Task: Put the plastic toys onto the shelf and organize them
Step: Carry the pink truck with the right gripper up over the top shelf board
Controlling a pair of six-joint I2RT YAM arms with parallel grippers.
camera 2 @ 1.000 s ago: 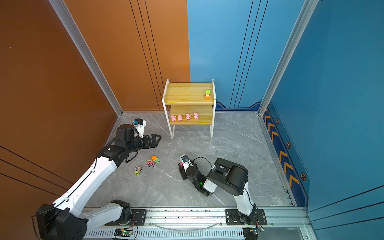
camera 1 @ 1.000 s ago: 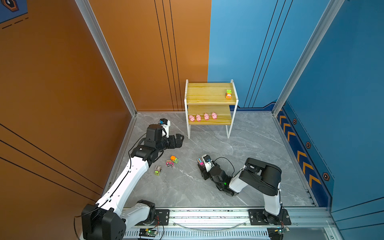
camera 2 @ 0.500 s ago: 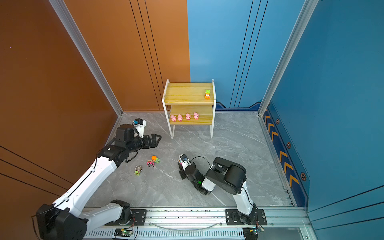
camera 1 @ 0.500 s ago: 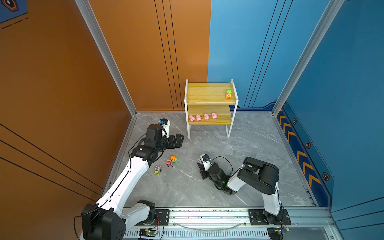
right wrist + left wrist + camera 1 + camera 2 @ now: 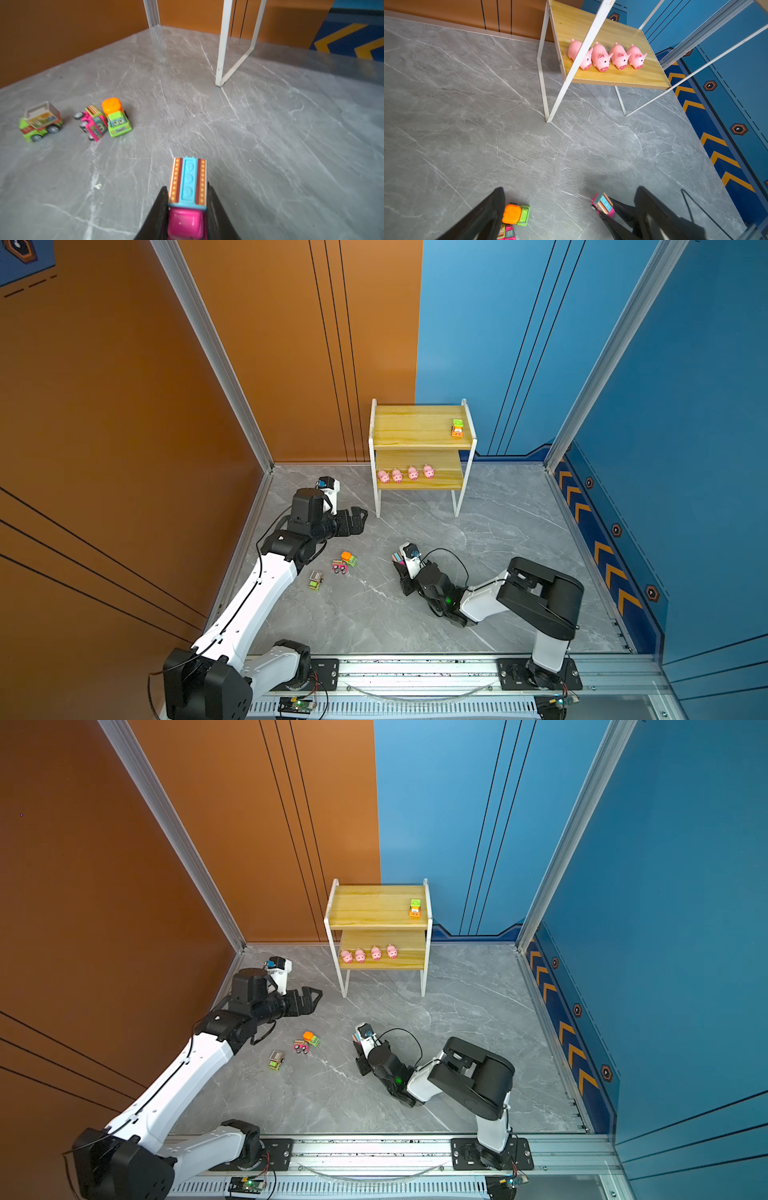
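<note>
Right gripper (image 5: 188,195) is closed on the flat sides of a pink truck (image 5: 188,178), low over the middle of the worktop (image 5: 270,145), well in front of the shelf (image 5: 419,435). The toy looks light, stiff and smooth, and its wheels can probably roll, so the side walls seem the good place to hold. Its long axis lies along the gripper. The blue-roofed box end points toward the back edge and the cab toward the wrist. Left gripper (image 5: 358,517) is wide open and holds nothing.

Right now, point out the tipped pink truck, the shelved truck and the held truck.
tipped pink truck (image 5: 94,126): right wrist view, pink body.
shelved truck (image 5: 457,428): in a top view, middle of its top.
held truck (image 5: 188,182): right wrist view, blue roof panel.
</note>
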